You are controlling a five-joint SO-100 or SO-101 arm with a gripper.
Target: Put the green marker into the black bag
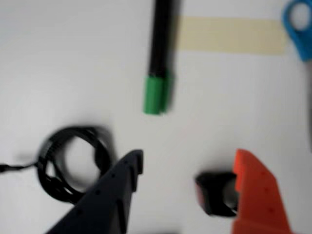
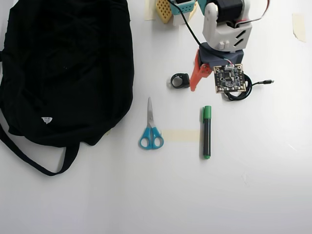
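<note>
The green marker (image 2: 206,131) lies on the white table to the right of centre in the overhead view, green cap toward the arm. In the wrist view the marker (image 1: 157,87) sits ahead of the fingers, cap nearest and black barrel running off the top. My gripper (image 1: 189,158) is open and holds nothing, with a dark finger on the left and an orange finger (image 1: 253,195) on the right. Seen from overhead, the gripper (image 2: 207,91) hovers just short of the cap. The black bag (image 2: 63,73) fills the upper left of the overhead view and does not show in the wrist view.
A small black object (image 2: 179,80) lies beside the orange finger. A coiled black cable (image 2: 241,90) sits on the arm's other side. Blue-handled scissors (image 2: 150,129) and a strip of beige tape (image 2: 180,135) lie between the marker and the bag.
</note>
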